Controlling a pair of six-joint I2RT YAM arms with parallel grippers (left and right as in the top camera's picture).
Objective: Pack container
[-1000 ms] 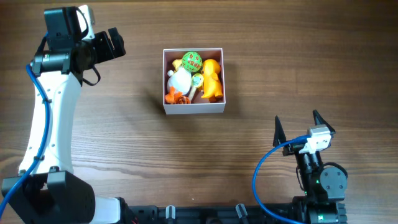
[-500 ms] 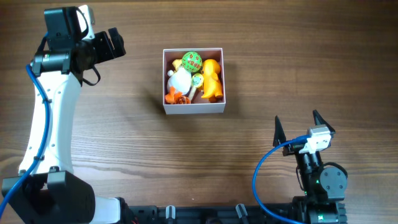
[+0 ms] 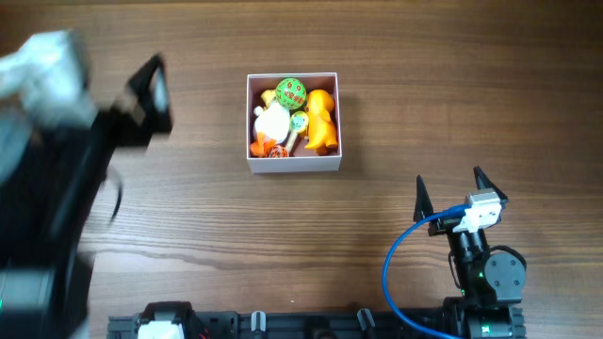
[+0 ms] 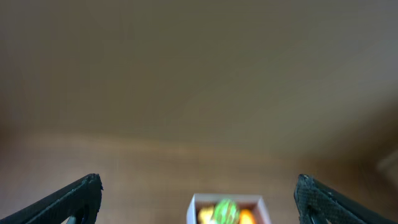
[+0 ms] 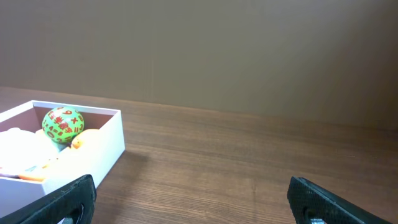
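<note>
The container (image 3: 293, 164), a white-walled square box, sits at the table's middle and holds a green patterned ball (image 3: 290, 91), an orange toy (image 3: 322, 118), a white toy (image 3: 273, 121) and a small orange piece (image 3: 268, 148). My left gripper (image 3: 153, 92) is open and empty, left of the box and well apart from it; the arm is blurred with motion. The left wrist view shows it open (image 4: 198, 185), with the container (image 4: 194, 210) far ahead. My right gripper (image 3: 449, 181) is open and empty at the front right. The right wrist view shows it open (image 5: 193, 185), with the container (image 5: 106, 146) to its left.
Bare brown wooden table (image 3: 396, 75) lies all around the box. A blue cable (image 3: 396, 254) loops beside the right arm's base at the front edge. A plain brown wall stands behind the table in both wrist views.
My left arm has swung fast and now shows as a large blur at the left edge; its gripper has shifted slightly left. The right arm and the box have not moved.
</note>
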